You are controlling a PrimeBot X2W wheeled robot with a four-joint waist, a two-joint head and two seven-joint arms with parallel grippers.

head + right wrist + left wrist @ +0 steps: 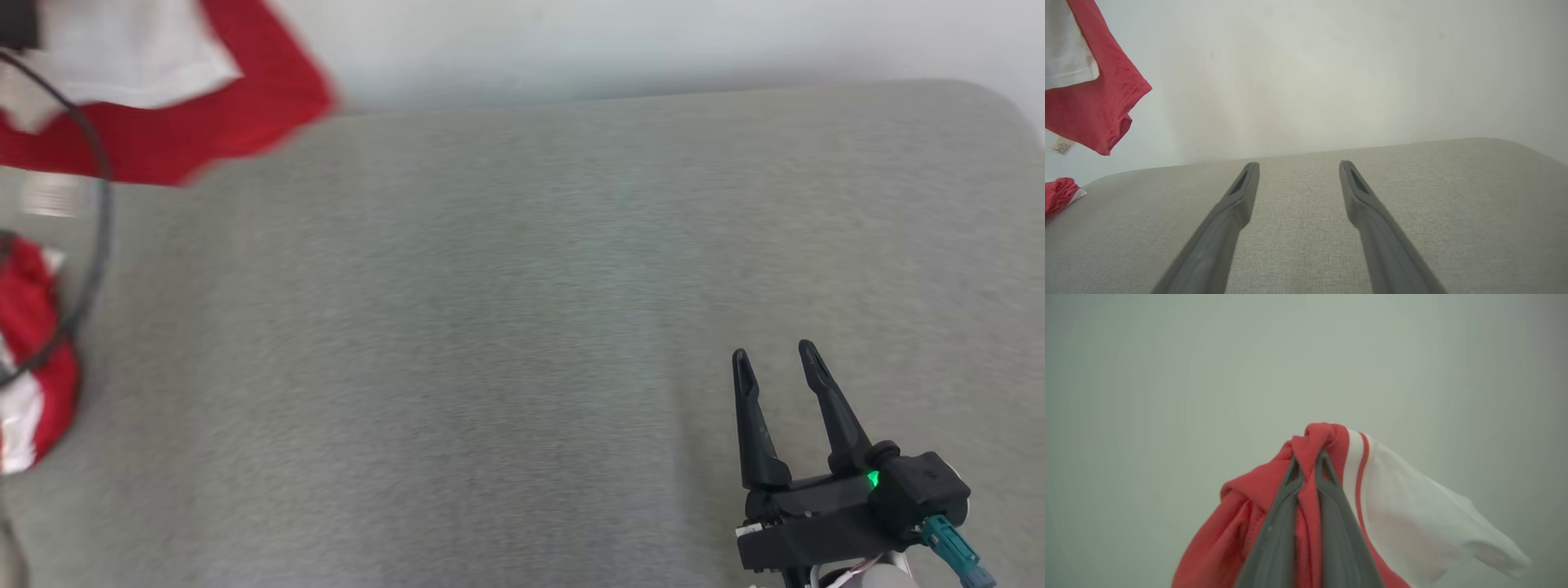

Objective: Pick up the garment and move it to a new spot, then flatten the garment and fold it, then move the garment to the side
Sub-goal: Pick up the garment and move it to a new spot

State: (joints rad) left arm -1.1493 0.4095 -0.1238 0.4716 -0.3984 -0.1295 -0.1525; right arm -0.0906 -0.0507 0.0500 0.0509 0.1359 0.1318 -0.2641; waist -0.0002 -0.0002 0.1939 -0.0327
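Far left over the grey cushion [490, 327], the red-and-white garment [229, 122] hangs lifted.
Left gripper [1309, 457] clamps a bunched red fold; right gripper [775, 353] sits spread, empty, near right. A swing could slip that small pinch.

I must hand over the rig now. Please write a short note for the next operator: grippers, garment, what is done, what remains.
Left gripper: shut on a red fold of the garment, which hangs lifted at the left of the grey surface.
Right gripper: open, empty, over the near right part of that surface.
Done: garment picked up.
Left: set it down at a new spot, flatten, fold, move aside.
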